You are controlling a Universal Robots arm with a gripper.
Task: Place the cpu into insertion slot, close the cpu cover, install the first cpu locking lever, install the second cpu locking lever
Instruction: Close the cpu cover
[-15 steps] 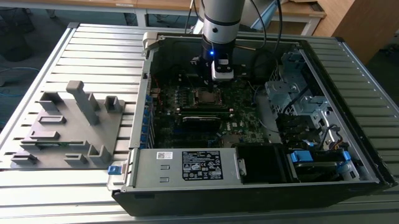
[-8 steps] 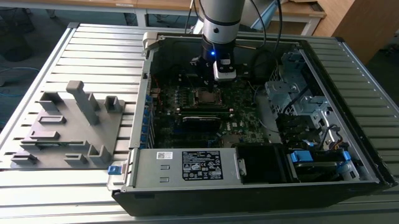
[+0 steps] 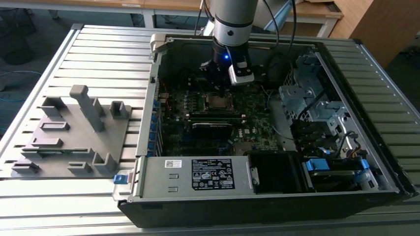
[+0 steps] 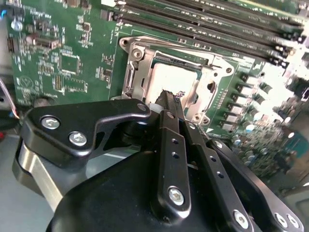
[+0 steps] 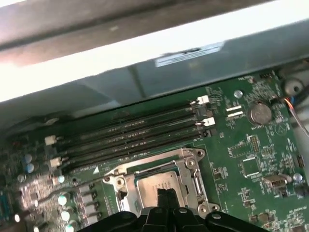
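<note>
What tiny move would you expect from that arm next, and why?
Probably a small press down on the edge of the cpu cover, though that's a guess. The cpu already lies seated, the cover seems lowered around it, and the shut gripper points at its edge. I cannot tell whether anything is latched yet.

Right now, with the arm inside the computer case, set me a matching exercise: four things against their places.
1 cpu
2 memory sticks
3 grey fixture tray
4 gripper

A outside the computer case, exterior view's left
B just above the cpu
C long rows beside the cpu cover
D in the cpu cover's cut-out

Pairs: 1-D, 2-C, 3-A, 4-B
</note>
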